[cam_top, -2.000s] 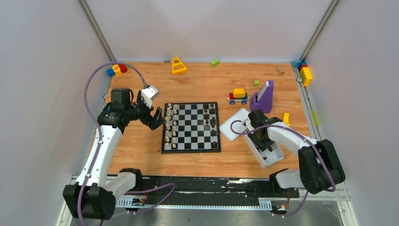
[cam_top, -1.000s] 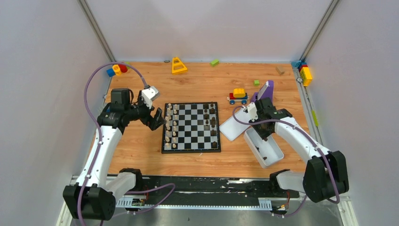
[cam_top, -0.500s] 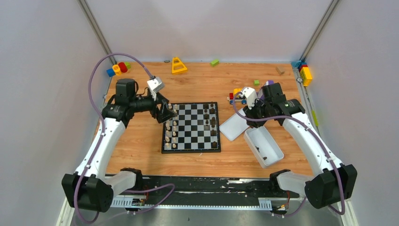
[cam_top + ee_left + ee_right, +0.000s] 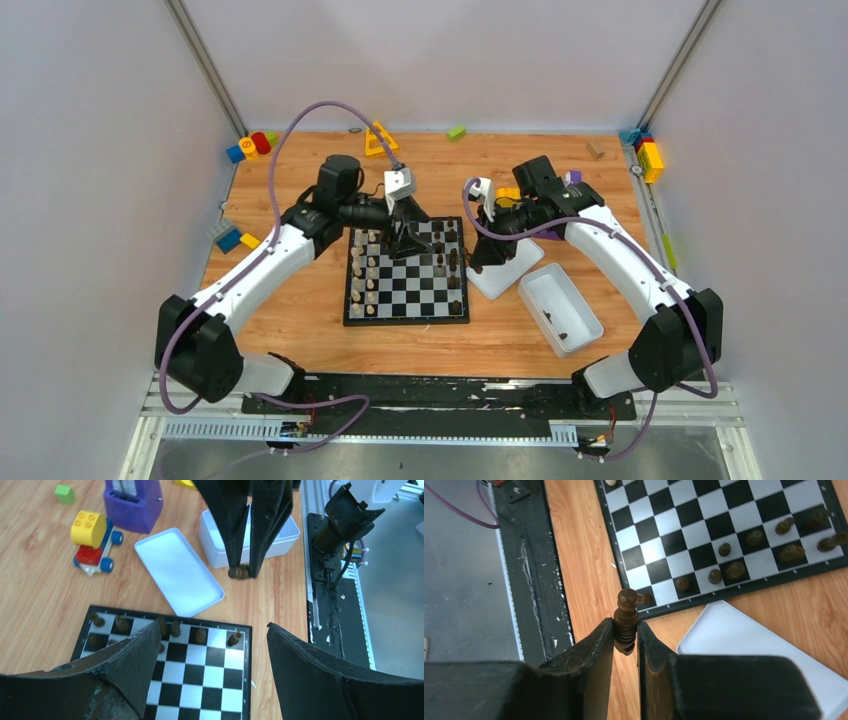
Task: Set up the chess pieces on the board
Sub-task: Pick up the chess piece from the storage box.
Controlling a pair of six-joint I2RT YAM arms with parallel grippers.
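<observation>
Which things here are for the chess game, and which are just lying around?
For the job: board, pale pieces, dark pieces, held piece in the right tool, tray with spare pieces.
Just lying about: toy car, purple box, yellow triangle, green block, tray lid.

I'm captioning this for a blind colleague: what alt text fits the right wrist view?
The right tool pinches a dark brown chess piece above the table beside the board's corner. More dark pieces stand along the board's edge, next to a white lid.
</observation>
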